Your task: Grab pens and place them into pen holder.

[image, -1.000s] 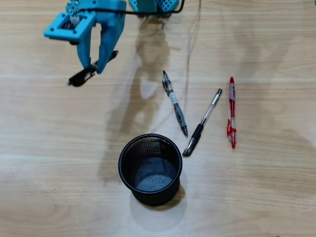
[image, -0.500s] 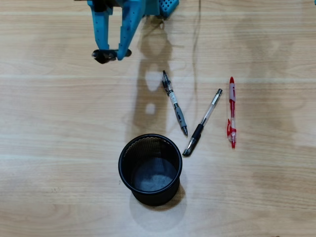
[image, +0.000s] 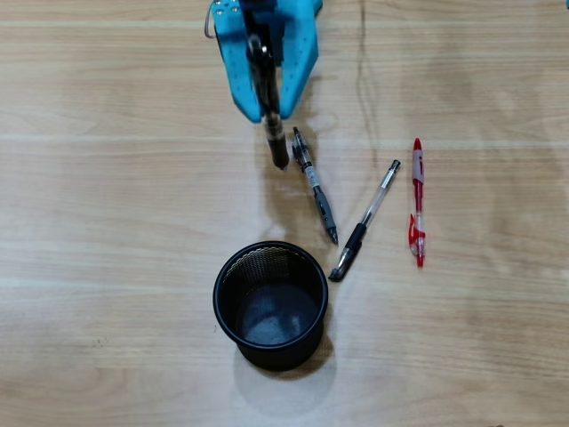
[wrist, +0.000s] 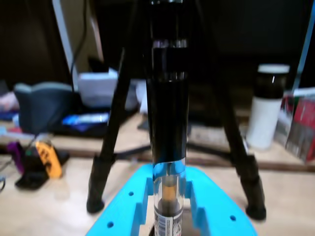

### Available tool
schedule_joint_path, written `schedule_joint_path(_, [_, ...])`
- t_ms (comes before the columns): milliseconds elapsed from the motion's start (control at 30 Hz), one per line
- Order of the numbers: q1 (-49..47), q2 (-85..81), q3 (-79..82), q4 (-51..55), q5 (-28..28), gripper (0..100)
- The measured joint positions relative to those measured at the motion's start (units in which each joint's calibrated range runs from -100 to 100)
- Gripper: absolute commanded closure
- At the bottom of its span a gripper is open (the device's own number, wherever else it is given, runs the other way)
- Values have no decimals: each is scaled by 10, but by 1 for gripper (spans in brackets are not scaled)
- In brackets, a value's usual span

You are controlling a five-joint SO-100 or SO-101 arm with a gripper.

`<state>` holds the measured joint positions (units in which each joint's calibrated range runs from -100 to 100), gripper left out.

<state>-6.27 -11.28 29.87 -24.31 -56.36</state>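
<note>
Clamped in the blue end effector (image: 269, 111) is 1 pen (image: 271, 124), its dark grip end sticking out toward 6 o'clock in the overhead view, near the top edge of the picture. The wrist view shows the same pen (wrist: 168, 147) running straight up the middle of the picture between the blue fingers (wrist: 133, 206), clear barrel low and black sleeve above, so the hold looks centred and snug. Holding it upright across the fingers probably lets the pen be tipped end-first into the holder, though that is a guess. On the desk (image: 107, 222), 3 more pens lie loose: a grey-gripped pen (image: 315, 185) just beside the held one's tip, slanting toward 5 o'clock; a black-gripped pen (image: 364, 222) at about 4 o'clock from that, leaning the other way; and a red pen (image: 416, 203) farthest toward 3 o'clock, lying nearly straight up and down. The black mesh pen holder (image: 222, 294) stands upright at 6 o'clock from the end effector, well apart from it, and appears empty, so none of the 4 is delivered yet. Much of the arm is cut off by the top edge overhead, and the exact point where the fingers pinch the barrel is hard to make out. Blur in the wrist view softens the background clutter and tripod legs (wrist: 106, 147), and neither holder nor loose pens appear there.
</note>
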Motion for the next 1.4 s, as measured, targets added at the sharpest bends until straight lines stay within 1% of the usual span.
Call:
schedule_joint_path(100, [-11, 43, -35, -61, 0, 98])
schedule_joint_path(267, [-21, 109, -105, -80, 0, 98])
schedule_joint_path(500, [-25, 204, -154, -84, 0, 98])
schedule_joint_path(833, [15, 366, -275, -84, 0, 98])
schedule_joint_path(1100, [34, 424, -311, -84, 0, 98])
schedule_joint_path(1300, [35, 426, -312, -84, 0, 86])
schedule_joint_path(1400, [35, 426, -312, -86, 0, 86])
